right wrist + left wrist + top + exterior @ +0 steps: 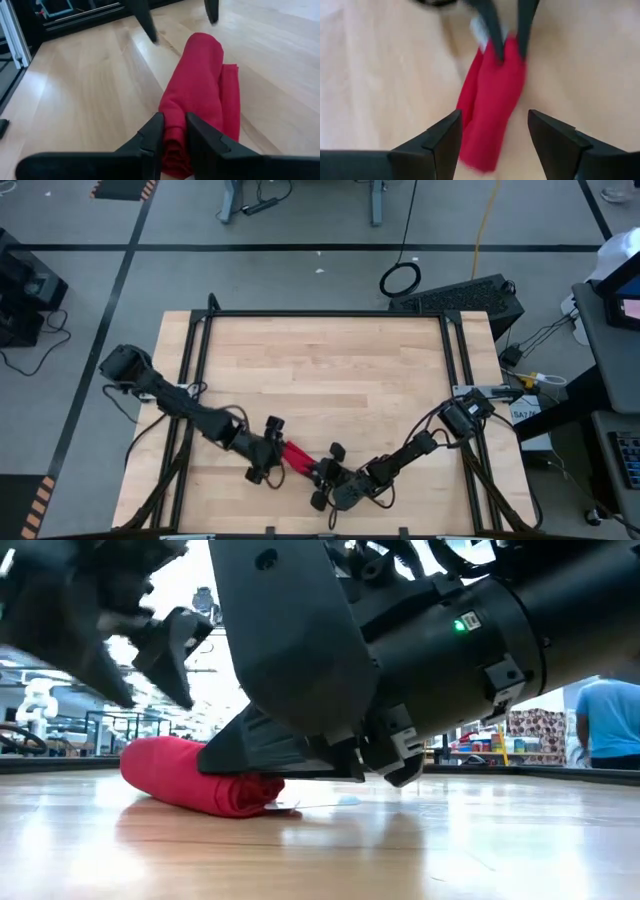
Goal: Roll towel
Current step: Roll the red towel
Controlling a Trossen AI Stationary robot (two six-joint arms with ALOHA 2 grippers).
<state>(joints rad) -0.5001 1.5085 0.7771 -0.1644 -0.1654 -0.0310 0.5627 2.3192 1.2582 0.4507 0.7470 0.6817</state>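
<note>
The soft bright red towel [297,457] lies as a tight roll near the front edge of the pale wooden table [330,370], so the rolling looks all but finished. The left gripper [493,131] stands spread open, straddling one end without touching it, while the right gripper [174,131] pinches the other end between nearly closed fingers. Next, I'd say, the right must let go gently so the roll doesn't spring loose.
</note>
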